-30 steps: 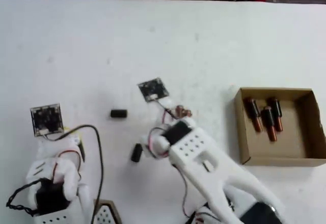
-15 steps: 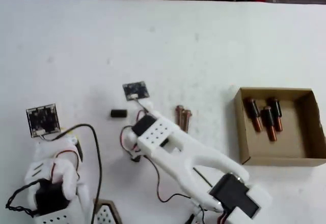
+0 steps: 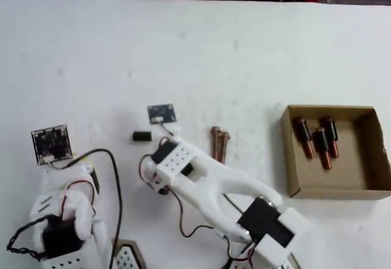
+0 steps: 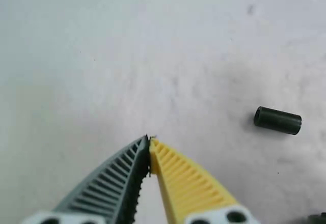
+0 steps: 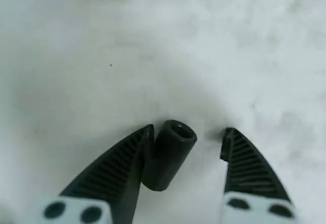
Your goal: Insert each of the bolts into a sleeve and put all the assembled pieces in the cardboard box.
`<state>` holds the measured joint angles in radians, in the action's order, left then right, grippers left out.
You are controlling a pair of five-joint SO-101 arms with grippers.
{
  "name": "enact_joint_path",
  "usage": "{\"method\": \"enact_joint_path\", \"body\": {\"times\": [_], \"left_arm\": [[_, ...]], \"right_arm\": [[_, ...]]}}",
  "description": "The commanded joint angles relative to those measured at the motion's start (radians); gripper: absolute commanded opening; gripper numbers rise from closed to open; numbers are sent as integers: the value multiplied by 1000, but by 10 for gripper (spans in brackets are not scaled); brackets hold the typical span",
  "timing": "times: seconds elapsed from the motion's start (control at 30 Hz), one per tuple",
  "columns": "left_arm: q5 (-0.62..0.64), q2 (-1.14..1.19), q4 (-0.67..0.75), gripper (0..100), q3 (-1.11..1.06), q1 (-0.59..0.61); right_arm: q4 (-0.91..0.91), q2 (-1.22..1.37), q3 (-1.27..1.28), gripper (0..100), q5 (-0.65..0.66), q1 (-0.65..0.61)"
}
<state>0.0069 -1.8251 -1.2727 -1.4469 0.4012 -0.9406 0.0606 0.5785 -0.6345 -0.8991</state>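
Sleeve lies inside the wide-open right pincer, touching one of its jaws.

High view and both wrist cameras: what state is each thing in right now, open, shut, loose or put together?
Left arm: jaws shut, empty.
Right arm: jaws open around a sleeve.
Sleeve between the right jaws: touching one jaw, not clamped, no bolt in it.
Second sleeve: loose on the table, empty.
Two bolts: loose, side by side, unassembled.
Cardboard box: open, holding three assembled pieces.
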Motion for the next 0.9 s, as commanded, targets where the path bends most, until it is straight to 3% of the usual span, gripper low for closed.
{"method": "enact_joint_path", "body": {"times": [0.0, 0.37, 0.7, 0.87], "left_arm": [[5, -4, -3, 21, 49, 8], [5, -4, -3, 21, 49, 8], [2, -4, 3, 21, 29, 8], [0, -4, 20, 21, 11, 8]], "right_arm": [[8, -5, -28, 81, 20, 4], [-51, -54, -29, 52, 180, 97], [-25, -186, -29, 52, 210, 183], [53, -188, -29, 52, 353, 246]]}}
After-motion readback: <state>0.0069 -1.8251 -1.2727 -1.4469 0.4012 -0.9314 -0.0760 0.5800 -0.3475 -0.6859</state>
